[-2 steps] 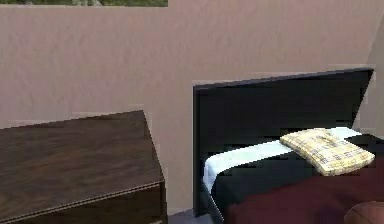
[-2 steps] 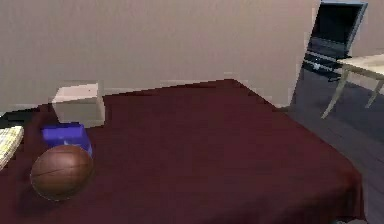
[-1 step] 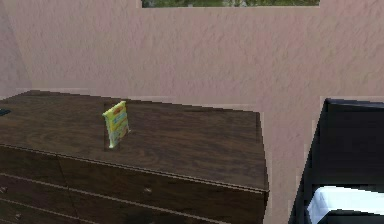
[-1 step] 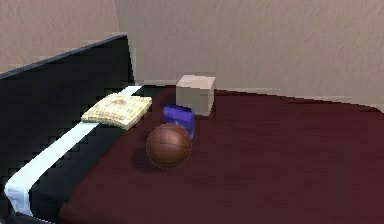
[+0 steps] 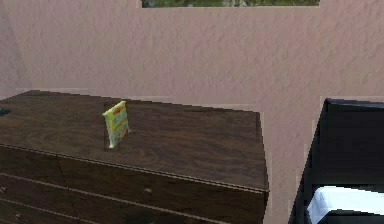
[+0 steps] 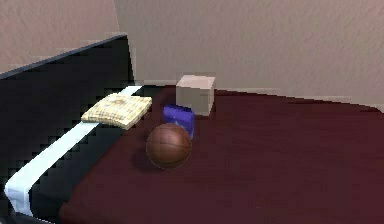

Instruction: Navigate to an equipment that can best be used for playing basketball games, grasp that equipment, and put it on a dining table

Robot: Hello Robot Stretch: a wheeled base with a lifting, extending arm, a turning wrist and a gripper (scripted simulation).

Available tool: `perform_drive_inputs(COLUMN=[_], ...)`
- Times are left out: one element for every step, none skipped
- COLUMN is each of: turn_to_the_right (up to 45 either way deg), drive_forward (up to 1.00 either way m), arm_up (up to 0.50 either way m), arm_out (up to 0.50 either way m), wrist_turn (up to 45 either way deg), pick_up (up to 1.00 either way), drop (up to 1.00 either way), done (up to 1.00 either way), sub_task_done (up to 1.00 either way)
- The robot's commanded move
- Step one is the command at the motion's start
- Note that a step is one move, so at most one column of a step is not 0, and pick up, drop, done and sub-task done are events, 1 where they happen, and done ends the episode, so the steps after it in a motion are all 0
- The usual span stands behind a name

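Observation:
A brown-orange basketball point(image 6: 169, 146) lies on a dark maroon bed point(image 6: 270, 160) in the arm side view, a little left of the middle. Just behind the ball is a small blue object point(image 6: 181, 117), and behind that a pale tan box point(image 6: 197, 95).
The forward view has a dark wooden dresser point(image 5: 170, 150) against a pink wall, with a small yellow packet point(image 5: 116, 124) standing on top. A dark headboard point(image 5: 350, 140) and a white sheet point(image 5: 345, 205) sit at its right. A checked yellow pillow point(image 6: 117, 108) lies by the bed's black headboard point(image 6: 60, 90).

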Motion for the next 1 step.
perform_drive_inputs(turn_to_the_right=[0.0], drive_forward=[0.00], arm_up=[0.34], arm_out=[0.00], wrist_turn=[0.0], pick_up=[0.00], drop=[0.00], done=[0.00], sub_task_done=[0.00])
